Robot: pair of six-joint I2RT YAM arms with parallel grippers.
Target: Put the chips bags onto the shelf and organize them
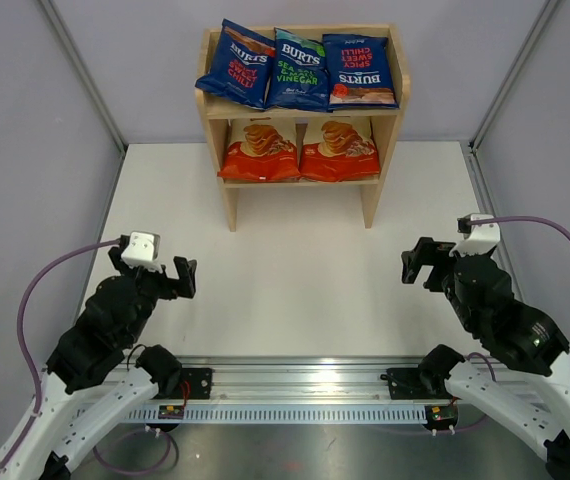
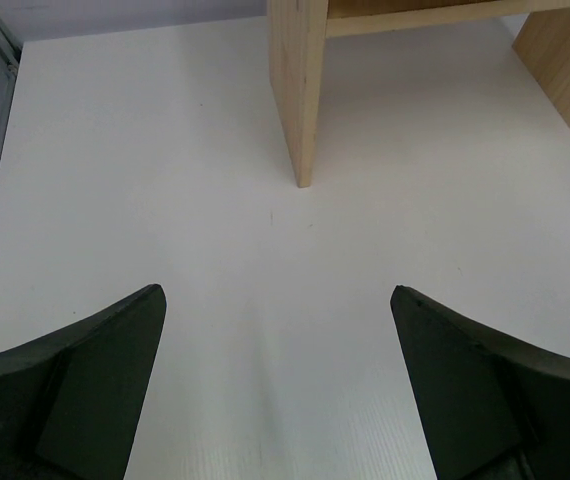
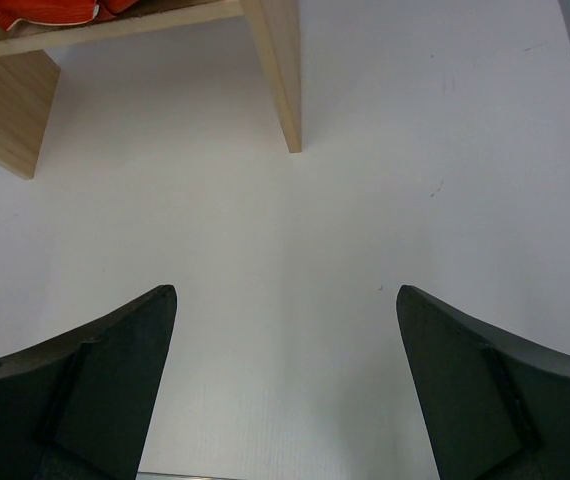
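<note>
Five chips bags [image 1: 298,70] sitting on shelf [image 1: 221,170], upper centre; left pincer [image 2: 276,296], right pincer [image 3: 286,291] gaping wide, holding nothing.

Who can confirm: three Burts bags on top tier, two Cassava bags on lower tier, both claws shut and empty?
Not shut: the left claw and right claw are open, spread wide in each wrist view. The rest stands: three Burts bags on the shelf's top tier, two Cassava bags on the lower tier, both claws empty.
</note>
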